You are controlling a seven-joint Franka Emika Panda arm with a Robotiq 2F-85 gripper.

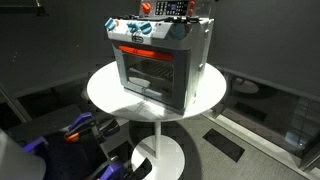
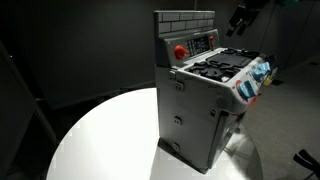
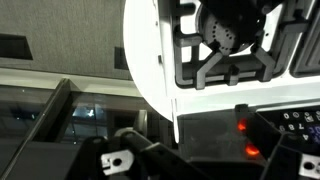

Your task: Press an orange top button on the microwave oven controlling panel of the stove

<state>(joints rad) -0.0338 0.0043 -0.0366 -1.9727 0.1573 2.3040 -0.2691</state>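
The grey toy stove (image 1: 160, 65) stands on a round white table (image 1: 100, 90) and shows in both exterior views (image 2: 205, 100). Its narrow dark control panel (image 2: 203, 42) stands upright behind the burners. The small orange-red button (image 2: 180, 50) sits at one end of that panel. My gripper (image 2: 245, 18) hovers above and behind the stove top, apart from the panel; it also shows in an exterior view (image 1: 172, 10). In the wrist view the dark panel (image 3: 205, 140) lies just below, with two orange-red glowing spots (image 3: 243, 126). My gripper's dark fingers (image 3: 200, 165) frame the bottom edge; their gap is unclear.
Black burner grates (image 3: 225, 40) fill the stove top. A red-orange door handle strip (image 1: 135, 50) and blue-teal knobs (image 2: 255, 75) line the stove front. A grey brick-pattern backboard (image 2: 185, 20) rises above the panel. The table edge (image 2: 70, 140) drops to a dark floor.
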